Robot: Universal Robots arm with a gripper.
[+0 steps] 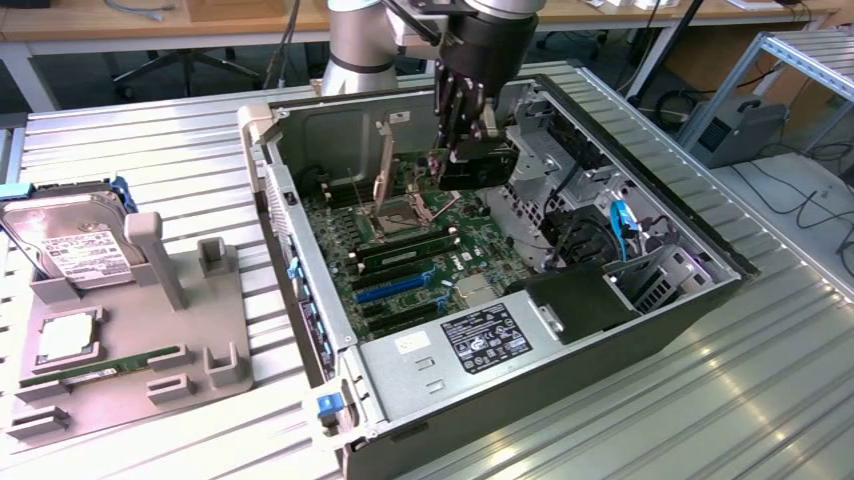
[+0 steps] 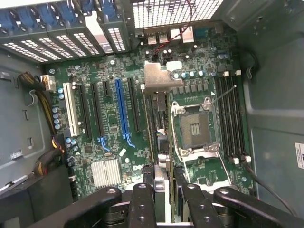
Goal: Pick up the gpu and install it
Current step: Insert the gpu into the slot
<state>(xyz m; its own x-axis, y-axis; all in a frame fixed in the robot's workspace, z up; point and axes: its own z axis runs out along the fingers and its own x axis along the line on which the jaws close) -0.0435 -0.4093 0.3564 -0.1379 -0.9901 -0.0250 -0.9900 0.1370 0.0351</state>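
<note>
- The gripper [image 2: 166,199] is clamped on the gpu [image 1: 477,168], with a finger on each flat face and the card on edge between them.
- From the wrist view, the card's long axis runs straight out from the fingers to its silver bracket [image 2: 159,78], which points at the case's rear slot wall [image 2: 71,40].
- I read that axis as parallel to the expansion slots. The card hangs above the motherboard [image 2: 109,137], between the blue slot [image 2: 122,107] and the CPU socket [image 2: 194,126]. It hides what lies directly under it, so I cannot tell which slot that is.
- The open computer case [image 1: 287,200] holds the board, drive cages and cabling.
- Well apart, at the exterior view's left, a grey fixture [image 1: 214,375] holds a hard drive [image 1: 74,250] and a green memory stick [image 1: 114,362].
</note>
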